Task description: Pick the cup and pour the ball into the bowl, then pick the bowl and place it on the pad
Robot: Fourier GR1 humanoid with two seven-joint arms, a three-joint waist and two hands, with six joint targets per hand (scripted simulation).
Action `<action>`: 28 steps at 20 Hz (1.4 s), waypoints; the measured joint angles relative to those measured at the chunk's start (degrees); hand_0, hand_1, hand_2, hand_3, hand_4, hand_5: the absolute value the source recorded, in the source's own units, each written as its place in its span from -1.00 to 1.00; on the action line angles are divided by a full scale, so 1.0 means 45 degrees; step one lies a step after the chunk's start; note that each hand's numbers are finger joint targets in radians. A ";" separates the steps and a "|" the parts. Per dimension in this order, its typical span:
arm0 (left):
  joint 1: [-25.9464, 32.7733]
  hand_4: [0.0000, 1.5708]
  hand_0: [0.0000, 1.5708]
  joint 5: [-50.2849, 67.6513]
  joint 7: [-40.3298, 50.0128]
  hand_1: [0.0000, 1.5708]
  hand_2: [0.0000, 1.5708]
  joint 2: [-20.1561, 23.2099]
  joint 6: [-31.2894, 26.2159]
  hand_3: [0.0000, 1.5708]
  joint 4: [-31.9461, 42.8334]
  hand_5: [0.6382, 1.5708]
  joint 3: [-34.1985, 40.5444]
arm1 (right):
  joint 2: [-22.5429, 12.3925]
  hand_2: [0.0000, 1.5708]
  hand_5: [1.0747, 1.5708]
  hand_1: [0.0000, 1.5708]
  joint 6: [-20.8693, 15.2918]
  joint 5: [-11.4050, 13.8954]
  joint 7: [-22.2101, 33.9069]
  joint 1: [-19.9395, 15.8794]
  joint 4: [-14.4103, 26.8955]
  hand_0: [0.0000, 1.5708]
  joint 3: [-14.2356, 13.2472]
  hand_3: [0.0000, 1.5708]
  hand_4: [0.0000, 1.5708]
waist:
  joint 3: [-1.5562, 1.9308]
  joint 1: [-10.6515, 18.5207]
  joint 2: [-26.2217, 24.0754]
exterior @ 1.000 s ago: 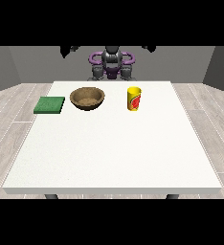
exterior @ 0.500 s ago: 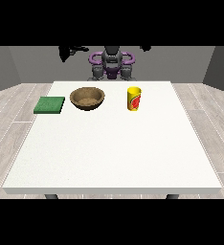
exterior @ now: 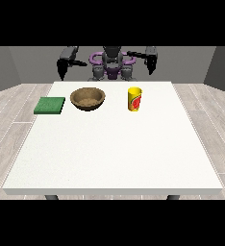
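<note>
cup: yellow cup (exterior: 134,99) with a red mark, upright on the white table (exterior: 112,153), just right of the bowl in the view, well apart from both hands
bowl: brown bowl (exterior: 88,98), upright, the landmark here; sits toward the robot's side of the table, not touched by anything
pad: green pad (exterior: 50,105), flat, left of the bowl in the view, near the table's left edge
ball: not visible; judged to be inside the cup, can't confirm from this angle
hand at the view's right: black hand (exterior: 151,64) raised behind the table's far edge, up and right of the bowl, holding nothing; whether the fingers are apart or together I cannot tell
hand at the view's left: black hand (exterior: 63,67) raised behind the far edge, up and left of the bowl, holding nothing; fingers likewise cannot tell
key relation: cup lies below and slightly left of the hand at the view's right, toward the camera; that hand is clearly the nearer one, the other would have to cross over the bowl
cup axis: vertical, so a side grasp looks apt
stage: judged the very start, cup not yet picked, nothing poured, bowl not on pad
risk: cup stands close beside the bowl, a wide reach could nudge the bowl
</note>
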 measured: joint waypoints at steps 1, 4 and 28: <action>-0.0219 -1.00 -1.00 -0.0089 -0.0268 -1.00 -1.00 0.0040 0.0036 -1.00 0.0371 0.32 0.0144 | -0.0127 -1.00 0.96 -1.00 0.0157 -0.0051 -0.0160 -0.0168 0.0178 -1.00 -0.0080 -1.00 -1.00 | -0.0003 -0.0084 0.0205; -0.0914 -1.00 -1.00 -0.0016 -0.0753 -1.00 -1.00 0.0310 -0.0197 -1.00 0.1529 0.31 0.0664 | -0.0397 -1.00 0.96 -1.00 0.0350 -0.0138 -0.0464 -0.0588 0.0790 -1.00 -0.0367 -1.00 -1.00 | -0.0006 -0.0225 0.0461; -0.3325 -0.40 0.58 -0.0372 -0.7178 0.58 1.00 -0.0330 0.0555 1.00 0.9800 0.72 0.2461 | -0.2251 -1.00 0.96 -1.00 0.2608 -0.1206 -0.2680 -0.1606 0.4112 -1.00 -0.2006 -1.00 -1.00 | -0.0005 -0.1085 0.1386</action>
